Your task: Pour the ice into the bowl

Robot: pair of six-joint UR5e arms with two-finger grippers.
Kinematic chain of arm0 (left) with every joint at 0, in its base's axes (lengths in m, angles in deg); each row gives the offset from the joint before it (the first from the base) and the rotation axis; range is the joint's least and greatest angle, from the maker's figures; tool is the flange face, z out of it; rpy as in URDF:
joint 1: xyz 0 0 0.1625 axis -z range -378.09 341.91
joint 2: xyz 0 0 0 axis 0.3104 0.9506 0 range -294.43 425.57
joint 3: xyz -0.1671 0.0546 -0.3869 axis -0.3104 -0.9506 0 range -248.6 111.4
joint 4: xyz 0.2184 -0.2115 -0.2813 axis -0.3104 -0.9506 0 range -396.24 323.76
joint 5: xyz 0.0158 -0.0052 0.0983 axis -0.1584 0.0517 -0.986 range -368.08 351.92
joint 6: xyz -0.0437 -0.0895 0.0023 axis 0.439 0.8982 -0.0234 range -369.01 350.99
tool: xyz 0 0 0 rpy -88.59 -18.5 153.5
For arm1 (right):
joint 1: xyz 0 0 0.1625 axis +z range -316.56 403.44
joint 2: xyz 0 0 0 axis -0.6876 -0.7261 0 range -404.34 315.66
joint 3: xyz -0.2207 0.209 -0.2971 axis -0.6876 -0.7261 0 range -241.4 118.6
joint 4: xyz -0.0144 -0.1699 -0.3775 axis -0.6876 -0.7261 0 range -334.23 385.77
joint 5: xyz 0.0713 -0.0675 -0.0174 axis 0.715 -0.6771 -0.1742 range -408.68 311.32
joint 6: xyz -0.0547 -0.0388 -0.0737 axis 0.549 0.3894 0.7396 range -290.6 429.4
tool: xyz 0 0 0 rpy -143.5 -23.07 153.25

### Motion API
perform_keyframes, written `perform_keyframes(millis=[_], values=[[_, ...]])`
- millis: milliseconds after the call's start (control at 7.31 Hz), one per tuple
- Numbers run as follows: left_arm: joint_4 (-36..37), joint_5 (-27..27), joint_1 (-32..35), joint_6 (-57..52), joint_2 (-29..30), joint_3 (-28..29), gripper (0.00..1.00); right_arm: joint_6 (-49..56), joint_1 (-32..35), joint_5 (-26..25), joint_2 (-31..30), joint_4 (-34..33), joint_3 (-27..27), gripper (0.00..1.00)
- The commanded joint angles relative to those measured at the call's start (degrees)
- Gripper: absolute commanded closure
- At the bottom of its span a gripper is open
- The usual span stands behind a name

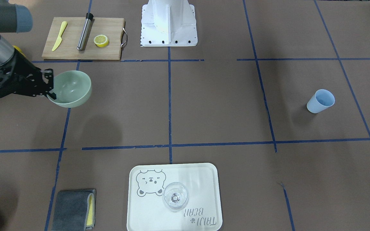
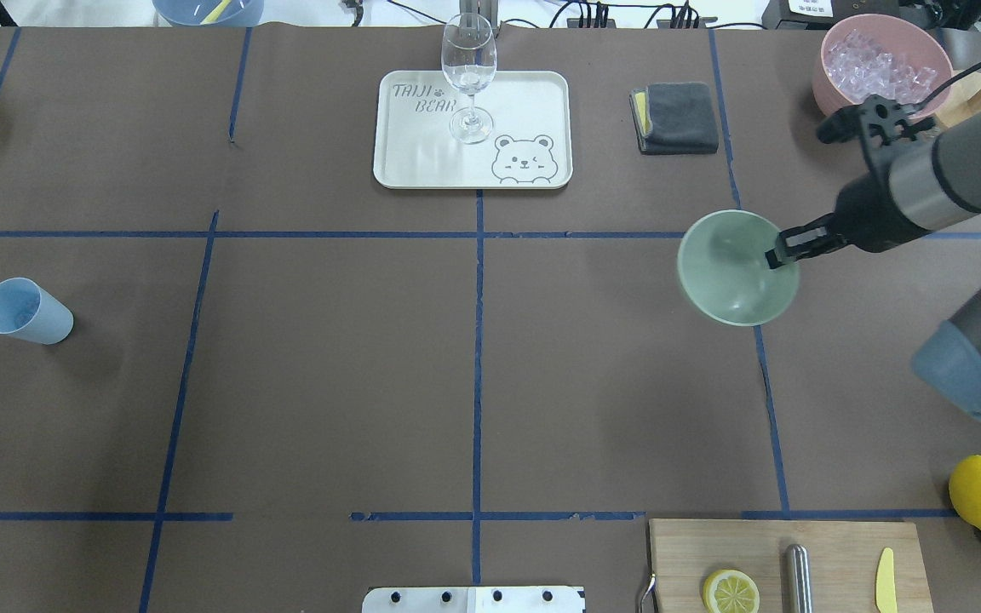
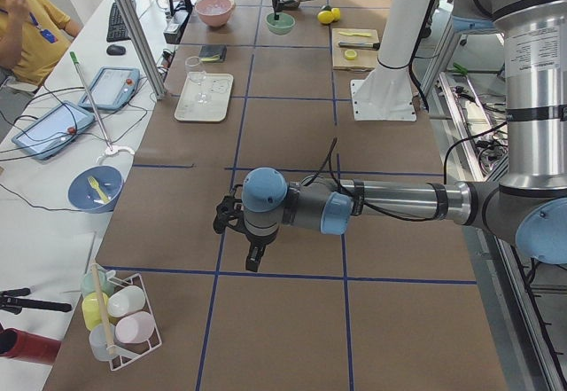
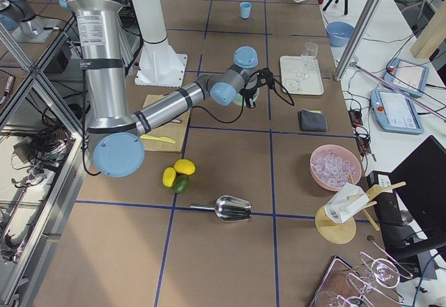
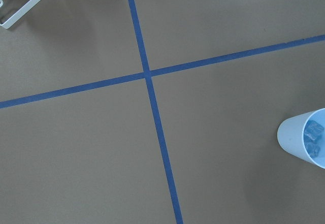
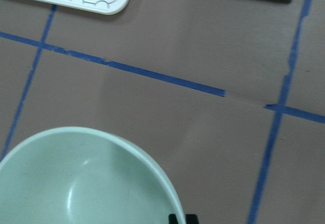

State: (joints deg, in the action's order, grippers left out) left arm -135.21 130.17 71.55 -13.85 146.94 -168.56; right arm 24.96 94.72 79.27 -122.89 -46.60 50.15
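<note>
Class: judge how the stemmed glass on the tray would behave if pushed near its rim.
The stemmed glass would probably tip rather than slide: its wide top sits high on a thin stem over a small foot. It looks like thin clear glass, so likely fragile and slippery to pinch. It appears empty, so probably light.

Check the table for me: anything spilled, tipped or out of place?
No spill shows. The one oddity: the bowl is empty and held in the air by its rim in the right gripper, while the ice sits in the light blue cup, upright on the robot's left.
</note>
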Motion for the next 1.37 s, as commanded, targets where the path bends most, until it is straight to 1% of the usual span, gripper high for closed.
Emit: perform_keyframes(millis=[0, 137, 410, 547, 684, 820, 957, 1230], values=[[0.0, -0.17, -0.08, 0.09, 0.01, 0.03, 0.0, -15.45, -9.65, -6.87, 17.81, -15.42, -0.71, 1.0], [0.0, -0.17, -0.08, 0.09, 0.01, -0.05, 0.0, -18.55, -13.96, -13.45, 24.6, -19.96, -3.94, 1.0], [0.0, -0.26, -0.08, 0.27, 0.1, -0.23, 0.0, -29.95, -20.31, -16.84, 36.12, -19.39, -17.26, 1.0], [0.0, -0.17, -0.08, 0.27, 0.1, -0.14, 0.0, -34.44, -23.38, -20.34, 40.01, -14.78, -23.24, 1.0], [0.0, -0.26, -0.08, 0.27, 0.02, -0.05, 0.0, -37.01, -26.11, -23.77, 41.52, -5.6, -29.83, 1.0], [0.0, -0.17, 0.01, 0.36, 0.01, -0.14, 0.0, -37.65, -27.53, -25.63, 44.24, -0.37, -37.03, 1.0], [0.0, -0.17, 0.01, 0.27, 0.01, -0.05, 0.0, -37.74, -27.72, -25.56, 48.35, -0.23, -43.37, 1.0], [0.0, -0.17, 0.01, 0.27, 0.01, 0.03, 0.0, -37.65, -28.86, -25.65, 48.84, -0.05, -44.83, 1.0]])
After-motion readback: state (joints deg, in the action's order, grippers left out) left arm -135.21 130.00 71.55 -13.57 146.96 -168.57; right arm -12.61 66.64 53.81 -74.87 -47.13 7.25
